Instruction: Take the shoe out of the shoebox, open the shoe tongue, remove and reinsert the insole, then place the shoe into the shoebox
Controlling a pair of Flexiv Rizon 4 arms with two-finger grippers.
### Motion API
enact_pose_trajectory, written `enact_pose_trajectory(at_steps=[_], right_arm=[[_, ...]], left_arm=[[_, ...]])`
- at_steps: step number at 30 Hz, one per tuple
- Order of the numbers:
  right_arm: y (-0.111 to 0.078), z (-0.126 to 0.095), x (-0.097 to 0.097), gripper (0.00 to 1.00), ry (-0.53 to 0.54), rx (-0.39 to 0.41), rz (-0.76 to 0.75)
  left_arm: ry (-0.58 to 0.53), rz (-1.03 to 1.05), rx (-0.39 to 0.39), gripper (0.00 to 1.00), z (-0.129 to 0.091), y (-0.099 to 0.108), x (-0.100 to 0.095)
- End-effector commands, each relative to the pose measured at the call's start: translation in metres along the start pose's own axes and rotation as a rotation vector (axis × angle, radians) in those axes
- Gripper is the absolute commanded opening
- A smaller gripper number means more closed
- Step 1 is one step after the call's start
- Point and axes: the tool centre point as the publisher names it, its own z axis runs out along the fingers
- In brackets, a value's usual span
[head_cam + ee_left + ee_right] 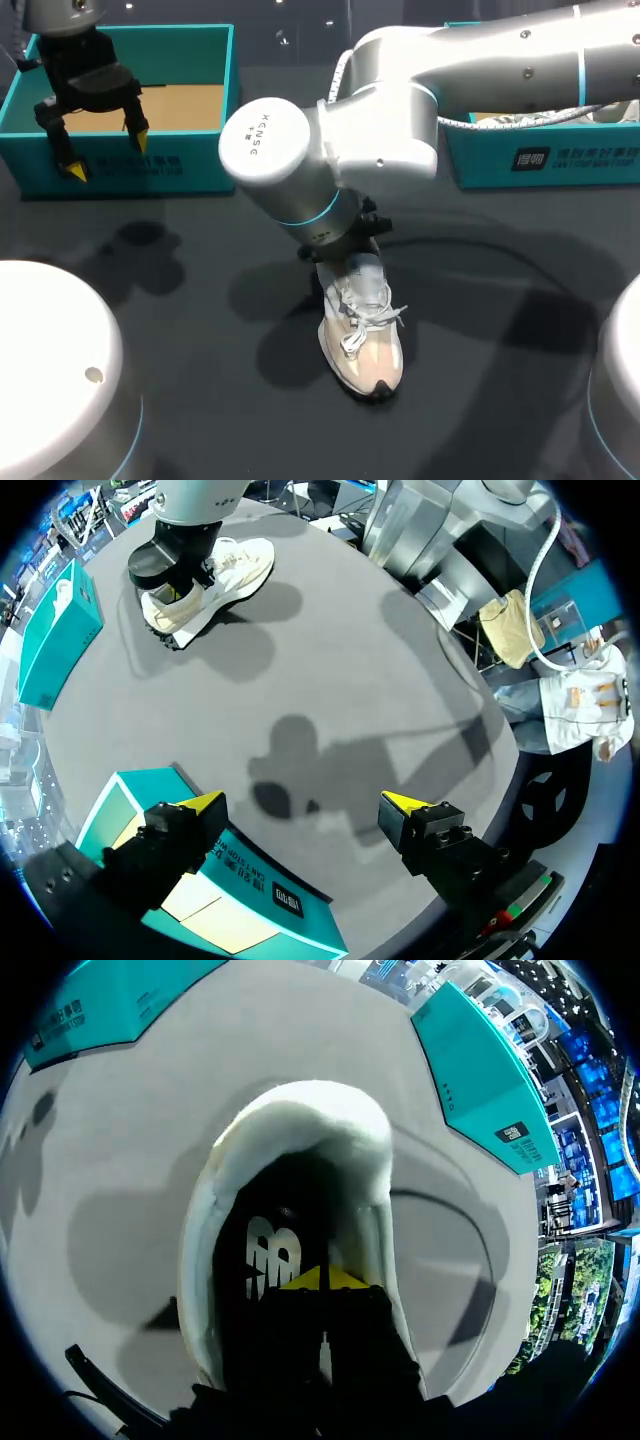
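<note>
Head view: left end effector [107, 152] released over shoebox [200, 165] edge; right end effector [325, 1278] clenched inside shoe [365, 340].

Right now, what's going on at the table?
The right arm reaches to mid-table, its jaws together down inside the opening of the white-and-beige laced sneaker, which stands on the dark table. Whether they pinch the insole cannot be seen. The left arm hangs over the open teal cardboard shoebox's front wall, jaws open and empty.
</note>
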Motion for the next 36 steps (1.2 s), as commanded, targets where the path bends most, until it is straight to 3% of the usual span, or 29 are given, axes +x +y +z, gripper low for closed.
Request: enact_pose_trajectory(at_steps=[1, 6, 13, 21, 29, 36], right_arm=[[-0.001, 0.012, 0.01, 0.0, 0.022, 0.02, -0.008], [0.0, -0.006, 0.006, 0.0, 0.056, -0.011, -0.01], [0.016, -0.031, 0.008, 0.0, 0.125, -0.034, -0.052], [0.033, -0.005, 0.025, 0.0, 0.239, 0.032, -0.12], [0.016, 0.012, 0.026, 0.0, 0.268, 0.093, -0.112], [0.001, 0.0, 0.017, 0.0, 0.286, 0.124, -0.094]], left_arm=[[-0.001, 0.001, -0.003, 1.0, 0.0, 0.0, 0.001], [-0.001, 0.001, -0.003, 1.0, 0.0, 0.0, 0.001], [-0.001, 0.001, -0.003, 1.0, 0.0, 0.0, 0.001], [-0.001, 0.001, -0.003, 1.0, 0.0, 0.0, 0.001], [-0.001, 0.001, -0.003, 1.0, 0.0, 0.0, 0.001], [-0.001, 0.001, -0.003, 1.0, 0.0, 0.0, 0.001]])
